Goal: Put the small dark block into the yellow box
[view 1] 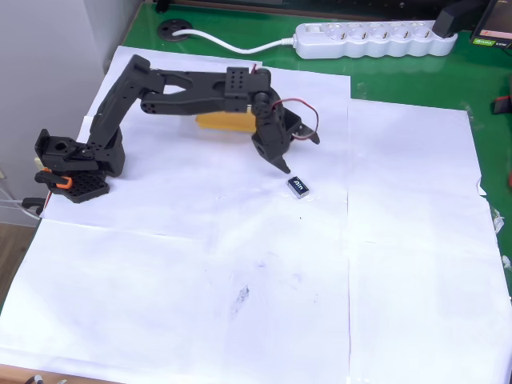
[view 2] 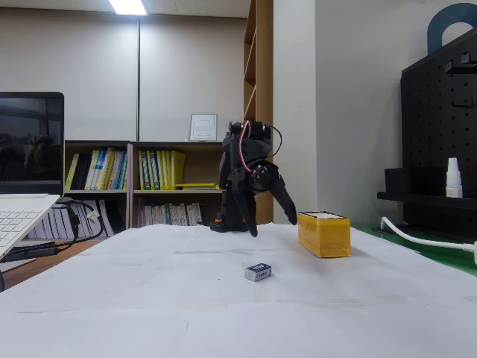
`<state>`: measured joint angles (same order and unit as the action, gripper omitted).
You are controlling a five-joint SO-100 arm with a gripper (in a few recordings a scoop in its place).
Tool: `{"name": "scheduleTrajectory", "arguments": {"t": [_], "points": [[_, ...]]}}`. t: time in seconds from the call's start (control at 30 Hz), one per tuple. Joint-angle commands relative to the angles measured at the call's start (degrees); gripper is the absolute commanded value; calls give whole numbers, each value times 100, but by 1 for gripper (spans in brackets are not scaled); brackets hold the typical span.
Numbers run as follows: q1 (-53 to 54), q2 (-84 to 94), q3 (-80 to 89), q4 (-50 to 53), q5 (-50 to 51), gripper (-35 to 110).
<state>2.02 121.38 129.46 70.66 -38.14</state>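
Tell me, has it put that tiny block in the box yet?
Not yet. The small dark block lies on the white paper, apart from the yellow box. The gripper hangs open above the paper near the block, holding nothing. Left to do: grasping, carrying and dropping it in.

matt white paper sheets (view 1: 240, 264), glossy green table (view 1: 400, 76), matt black plastic tool (view 1: 298, 152)
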Motion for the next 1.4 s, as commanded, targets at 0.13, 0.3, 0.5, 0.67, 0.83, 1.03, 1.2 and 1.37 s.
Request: {"name": "scheduleTrajectory", "arguments": {"t": [0.13,0.3,0.5,0.67,0.83,1.03,1.2,1.37], "points": [[246,387,738,-316,-202,32],[220,536,738,-369,-211,32],[97,686,729,-545,-229,32],[0,870,773,-633,-281,28],[-44,949,782,-650,-281,25],[-62,1046,853,-659,-255,16],[-53,1081,888,-659,-255,10],[-53,1063,879,-659,-308,2]]}}
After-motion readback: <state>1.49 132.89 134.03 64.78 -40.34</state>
